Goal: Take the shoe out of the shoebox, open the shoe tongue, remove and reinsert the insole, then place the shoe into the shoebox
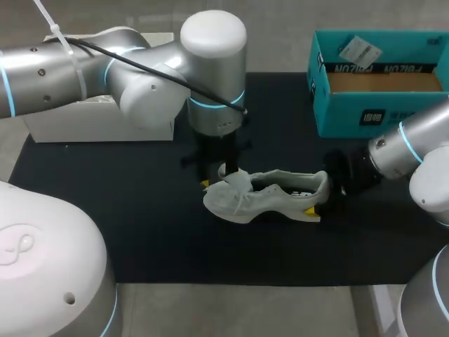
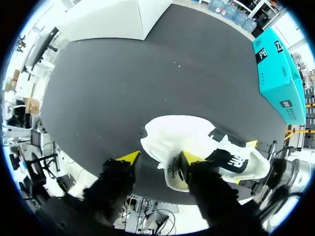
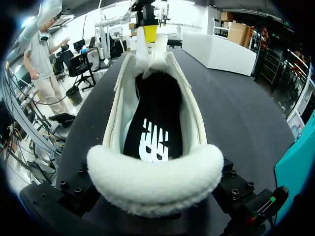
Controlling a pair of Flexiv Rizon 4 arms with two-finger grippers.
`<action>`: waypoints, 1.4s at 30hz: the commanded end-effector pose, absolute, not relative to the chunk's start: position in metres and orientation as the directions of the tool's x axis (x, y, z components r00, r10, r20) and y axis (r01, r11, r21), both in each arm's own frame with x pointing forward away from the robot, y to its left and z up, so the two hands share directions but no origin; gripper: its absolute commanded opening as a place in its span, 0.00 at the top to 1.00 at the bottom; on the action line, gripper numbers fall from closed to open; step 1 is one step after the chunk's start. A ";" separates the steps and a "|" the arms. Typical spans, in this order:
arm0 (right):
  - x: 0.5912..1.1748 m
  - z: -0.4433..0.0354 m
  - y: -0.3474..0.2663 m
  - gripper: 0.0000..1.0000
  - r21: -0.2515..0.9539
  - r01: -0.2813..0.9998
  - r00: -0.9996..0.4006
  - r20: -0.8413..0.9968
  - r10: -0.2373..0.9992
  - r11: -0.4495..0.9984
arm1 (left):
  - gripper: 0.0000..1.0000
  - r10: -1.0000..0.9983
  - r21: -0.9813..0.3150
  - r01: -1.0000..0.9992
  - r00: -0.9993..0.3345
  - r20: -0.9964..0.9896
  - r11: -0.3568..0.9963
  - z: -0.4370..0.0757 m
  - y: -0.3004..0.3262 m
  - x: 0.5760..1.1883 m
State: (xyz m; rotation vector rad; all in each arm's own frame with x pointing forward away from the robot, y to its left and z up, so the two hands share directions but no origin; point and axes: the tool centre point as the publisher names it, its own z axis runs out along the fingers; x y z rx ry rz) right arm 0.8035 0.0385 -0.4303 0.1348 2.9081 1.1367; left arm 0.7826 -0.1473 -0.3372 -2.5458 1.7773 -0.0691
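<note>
A white shoe (image 1: 270, 193) sits upright on the black mat, toe toward my left arm. Its black insole (image 3: 155, 137) sits inside. My left gripper (image 1: 214, 179) hangs straight down over the tongue end. In the left wrist view this gripper (image 2: 159, 158) is open, with the white tongue (image 2: 173, 173) resting against the inner side of one finger only. My right gripper (image 1: 319, 195) straddles the heel, one yellow tip pressed on the near side. The fluffy heel collar (image 3: 155, 179) fills the gap between its black fingers (image 3: 235, 187).
The teal shoebox (image 1: 351, 112) stands open at the back right, close behind my right arm. A white box (image 1: 98, 123) sits at the back left, under my left arm. Bare mat (image 1: 175, 246) lies in front of the shoe.
</note>
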 end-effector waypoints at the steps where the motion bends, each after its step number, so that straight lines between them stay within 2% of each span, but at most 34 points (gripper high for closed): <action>1: 0.805 -0.434 0.041 1.00 0.675 0.075 -0.996 0.016 0.088 0.734 | 0.00 -0.931 -0.055 -0.929 0.366 0.002 -0.365 -0.346 -0.148 0.783; 18: 0.805 -0.434 0.041 1.00 0.675 0.075 -0.996 0.016 0.088 0.734 | 0.00 -0.902 -0.036 -0.902 0.431 -0.001 -0.431 -0.345 -0.122 0.776; 29: 0.805 -0.434 0.041 1.00 0.675 0.075 -0.996 0.016 0.088 0.734 | 0.00 -0.931 -0.063 -0.934 0.342 0.130 -0.352 -0.304 -0.143 0.780; 32: 0.805 -0.434 0.041 1.00 0.675 0.075 -0.996 0.016 0.088 0.734 | 0.00 -0.959 -0.076 -0.962 0.250 0.135 -0.262 -0.296 -0.152 0.783; 35: 0.805 -0.434 0.041 1.00 0.675 0.075 -0.996 0.016 0.088 0.734 | 0.00 -0.984 -0.072 -0.994 0.063 0.169 -0.076 -0.288 -0.161 0.784; 39: 0.805 -0.434 0.041 1.00 0.675 0.075 -0.996 0.016 0.088 0.734 | 0.00 -0.908 -0.079 -0.913 -0.406 0.101 0.399 -0.282 -0.174 0.776; 41: 0.805 -0.434 0.041 1.00 0.675 0.075 -0.996 0.016 0.088 0.734 | 0.00 -0.824 -0.115 -0.826 -0.561 0.080 0.552 -0.282 -0.177 0.772; 42: 0.805 -0.434 0.041 1.00 0.675 0.075 -0.996 0.016 0.088 0.734 | 0.00 -0.728 -0.176 -0.720 -0.685 0.025 0.671 -0.280 -0.176 0.767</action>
